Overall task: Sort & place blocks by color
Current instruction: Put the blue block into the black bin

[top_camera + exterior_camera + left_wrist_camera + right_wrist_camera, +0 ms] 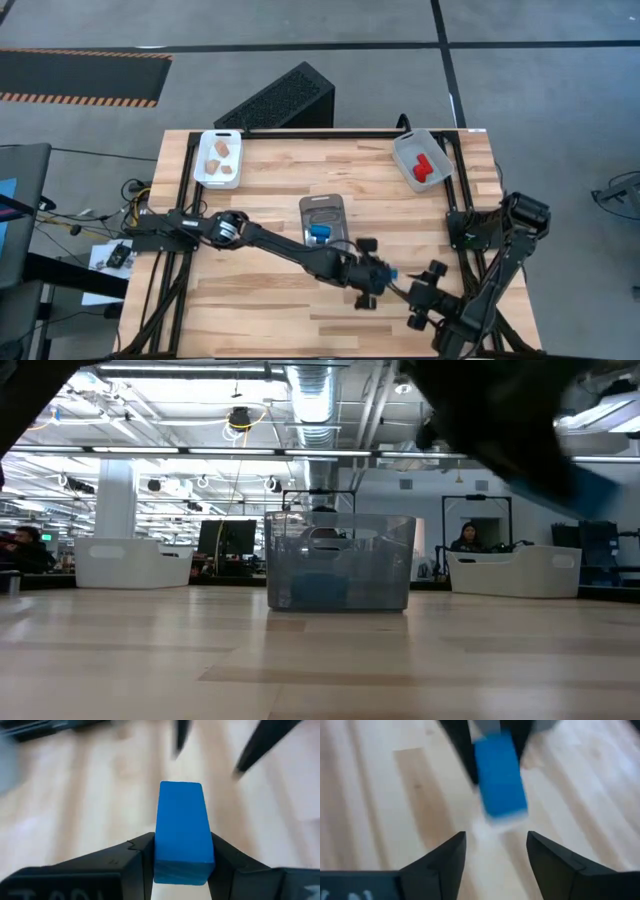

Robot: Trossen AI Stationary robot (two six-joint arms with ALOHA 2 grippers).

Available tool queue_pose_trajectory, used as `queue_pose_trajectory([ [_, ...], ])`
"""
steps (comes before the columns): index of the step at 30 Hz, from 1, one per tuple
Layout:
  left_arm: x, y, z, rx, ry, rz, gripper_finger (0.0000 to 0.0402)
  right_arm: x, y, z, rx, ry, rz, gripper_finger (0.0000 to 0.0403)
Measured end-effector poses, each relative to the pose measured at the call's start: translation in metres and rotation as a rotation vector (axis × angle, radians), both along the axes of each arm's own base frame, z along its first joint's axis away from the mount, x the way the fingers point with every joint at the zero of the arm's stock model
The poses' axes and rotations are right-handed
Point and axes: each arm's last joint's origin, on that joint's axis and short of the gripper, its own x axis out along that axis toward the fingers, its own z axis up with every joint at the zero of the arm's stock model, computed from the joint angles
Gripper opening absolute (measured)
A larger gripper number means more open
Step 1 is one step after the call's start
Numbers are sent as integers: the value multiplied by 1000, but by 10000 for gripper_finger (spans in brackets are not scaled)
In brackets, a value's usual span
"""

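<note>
In the high view, the left end effector [378, 275] sits at the lower centre of the frame, over the wooden worktop [270, 190]. Its fingers [142, 855] are narrow, pressed against both sides of a blue block [182, 832]. The right end effector [425, 293] sits just beside it, toward the lower right, and points at the same block. Its fingers [451, 855] stand wide apart and hold nothing.

A clear tray [323, 213] in the middle of the frame holds another blue block [319, 234]. A white tray [204, 160] at the upper left holds plain wood blocks [221, 156]. A grey tray [405, 152] at the upper right holds a red block [423, 168].
</note>
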Motion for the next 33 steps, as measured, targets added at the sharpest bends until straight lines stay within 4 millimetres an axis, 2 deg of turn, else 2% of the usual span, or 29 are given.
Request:
queue_pose_trajectory([
  [4,-21,10,26,134,77,126,100,-15,-9,11,-33,-48,-77,243],
  [8,-47,23,39,264,218,269,100,-29,-7,15,-35,-136,-96,243],
  [15,-78,42,73,340,312,363,100,-46,-4,6,10,-184,-103,243],
  [18,-91,57,76,340,348,376,102,-51,-5,2,18,-197,-112,243],
  [22,-116,93,63,281,357,414,105,-59,-5,-5,47,-218,-114,243],
  [26,-135,125,48,22,253,305,105,-62,-6,-8,44,-218,-107,243],
  [28,-145,141,32,-79,256,297,105,-60,-8,-8,38,-217,-117,243],
  [31,-158,160,4,-96,344,336,106,-54,-10,-8,24,-211,-130,243],
  [33,-159,168,-3,-102,331,349,106,-48,-13,-8,4,-204,-132,243],
])
